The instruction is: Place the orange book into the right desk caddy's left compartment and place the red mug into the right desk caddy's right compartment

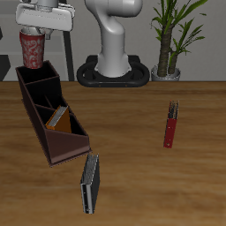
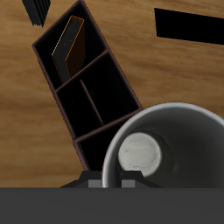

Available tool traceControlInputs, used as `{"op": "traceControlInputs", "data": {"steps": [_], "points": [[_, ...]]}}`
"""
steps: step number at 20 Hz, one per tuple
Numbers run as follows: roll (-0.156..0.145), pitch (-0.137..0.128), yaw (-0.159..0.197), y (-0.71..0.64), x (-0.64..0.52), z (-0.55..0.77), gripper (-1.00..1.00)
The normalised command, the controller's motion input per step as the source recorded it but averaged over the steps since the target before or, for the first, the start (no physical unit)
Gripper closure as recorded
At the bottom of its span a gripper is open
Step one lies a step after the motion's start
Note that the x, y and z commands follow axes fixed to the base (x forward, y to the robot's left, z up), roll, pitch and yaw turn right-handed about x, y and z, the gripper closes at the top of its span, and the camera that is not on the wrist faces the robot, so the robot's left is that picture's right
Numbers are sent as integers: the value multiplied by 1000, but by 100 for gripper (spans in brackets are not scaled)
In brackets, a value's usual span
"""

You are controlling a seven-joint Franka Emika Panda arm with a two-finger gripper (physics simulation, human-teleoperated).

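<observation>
Mug-lowering calls for care: the claw (image 1: pixel 35 33), clamped on the red mug (image 1: pixel 33 48), hangs above the right desk caddy (image 1: pixel 51 119), so centre over its right compartment (image 1: pixel 36 79) beneath, descend straight, clear of the orange book (image 1: pixel 60 117) in the left compartment (image 2: pixel 73 48).
</observation>
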Motion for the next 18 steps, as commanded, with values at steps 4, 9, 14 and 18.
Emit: {"op": "traceControlInputs", "data": {"steps": [4, 9, 14, 18], "points": [[29, 5, 8, 98, -23, -143, 100], [0, 19, -24, -7, 43, -198, 100], [-1, 15, -14, 7, 2, -125, 100], [-6, 11, -26, 12, -58, -208, 100]]}}
